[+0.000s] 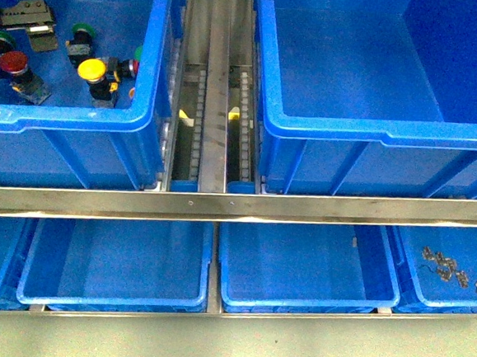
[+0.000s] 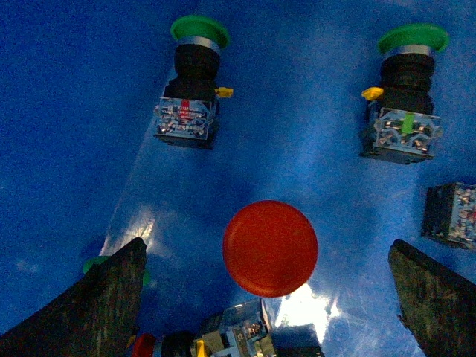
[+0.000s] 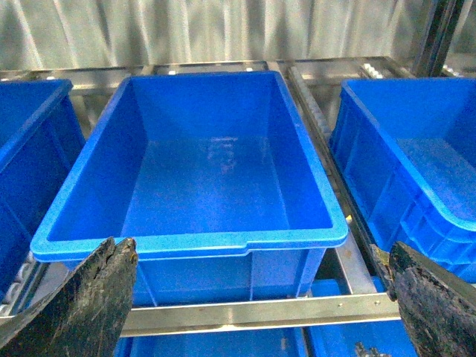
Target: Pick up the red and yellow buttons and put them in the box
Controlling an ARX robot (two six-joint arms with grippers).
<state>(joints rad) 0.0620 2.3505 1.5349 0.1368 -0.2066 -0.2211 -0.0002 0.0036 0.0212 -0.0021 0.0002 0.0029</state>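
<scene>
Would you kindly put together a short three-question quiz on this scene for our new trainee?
1. True or false: the left hand is shut on the red button.
2. Multiple choice: what does the box ahead of the right hand hold? A) nothing visible B) green buttons C) metal clips
3. Fill in: in the front view, the yellow button lies in the crate on the ___ side.

Key:
1. False. The hand is open, above the red cap.
2. A
3. left
</scene>
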